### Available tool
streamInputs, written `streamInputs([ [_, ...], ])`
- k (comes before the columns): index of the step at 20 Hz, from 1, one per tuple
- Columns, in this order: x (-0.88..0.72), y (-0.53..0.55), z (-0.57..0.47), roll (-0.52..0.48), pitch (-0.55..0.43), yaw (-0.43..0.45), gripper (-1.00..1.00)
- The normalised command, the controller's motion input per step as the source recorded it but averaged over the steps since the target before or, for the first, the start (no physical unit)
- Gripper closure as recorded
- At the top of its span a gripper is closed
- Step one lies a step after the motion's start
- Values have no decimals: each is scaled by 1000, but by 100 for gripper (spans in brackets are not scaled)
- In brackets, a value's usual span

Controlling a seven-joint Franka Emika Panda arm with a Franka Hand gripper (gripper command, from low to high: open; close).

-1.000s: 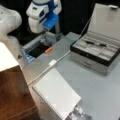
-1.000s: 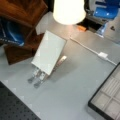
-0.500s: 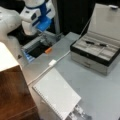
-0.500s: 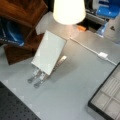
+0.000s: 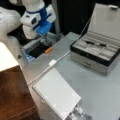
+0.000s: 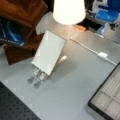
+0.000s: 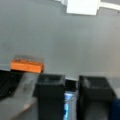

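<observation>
Orange block (image 7: 27, 66) lies just left of the tool (image 7: 71, 85), fingers narrowly apart, gripping nothing.

The bench (image 5: 100, 92) looks like smooth, matt grey metal, and the shelf (image 5: 12, 95) beside it is dark polished wood. The orange block (image 7: 27, 65) seems matt plastic, the fingers (image 7: 50, 86) dull black plastic, the notebook (image 5: 56, 93) plain white paper.
</observation>
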Motion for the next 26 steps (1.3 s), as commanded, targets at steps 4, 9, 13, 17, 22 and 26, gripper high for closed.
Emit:
streamInputs([
  [4, -78, 251, -304, -47, -128, -97, 100],
  [9, -74, 258, -264, -55, -92, -77, 100],
  [13, -53, 218, -299, 2, -42, -63, 100],
  [17, -32, 126, -349, 44, -50, -56, 100],
  [22, -35, 64, -327, 91, -123, -54, 100],
  [26, -96, 41, -303, 114, -175, -33, 100],
])
